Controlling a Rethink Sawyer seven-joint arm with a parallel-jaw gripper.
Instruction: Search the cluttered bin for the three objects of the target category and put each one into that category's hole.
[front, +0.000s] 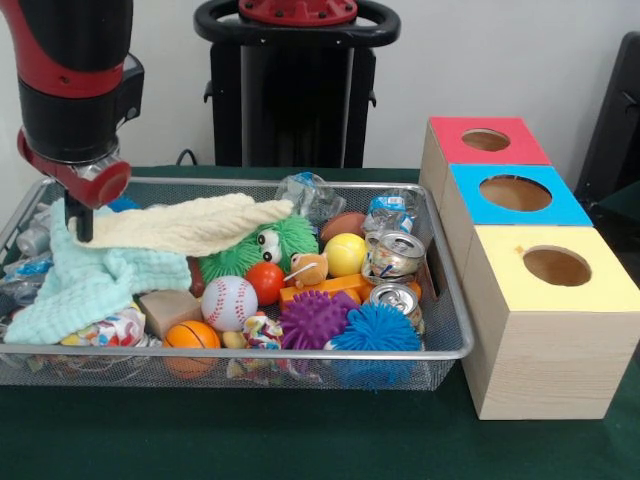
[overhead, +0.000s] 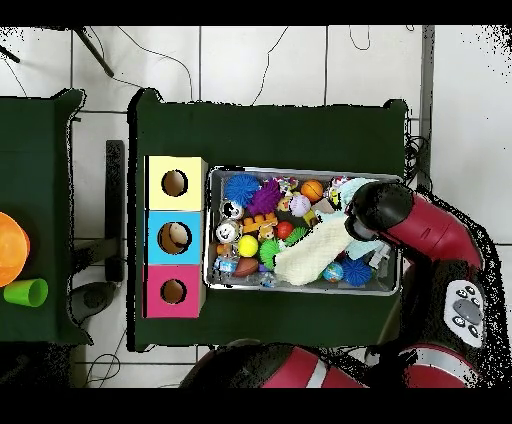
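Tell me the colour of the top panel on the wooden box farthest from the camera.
Red top panel, clearest in the front view.

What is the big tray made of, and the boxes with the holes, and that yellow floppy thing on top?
The tray looks like silver wire mesh with a shiny metal rim; you can see through its walls. The three boxes look like pale, unpainted wood with visible grain, each topped by a flat colored panel. The yellow floppy thing seems to be soft, bumpy-textured cloth, since it sags and drapes over the toys.

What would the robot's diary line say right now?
gripper: shut on cream cloth, lifting its end | bin: full | tan plush toy: uncovered | red box hole: waiting
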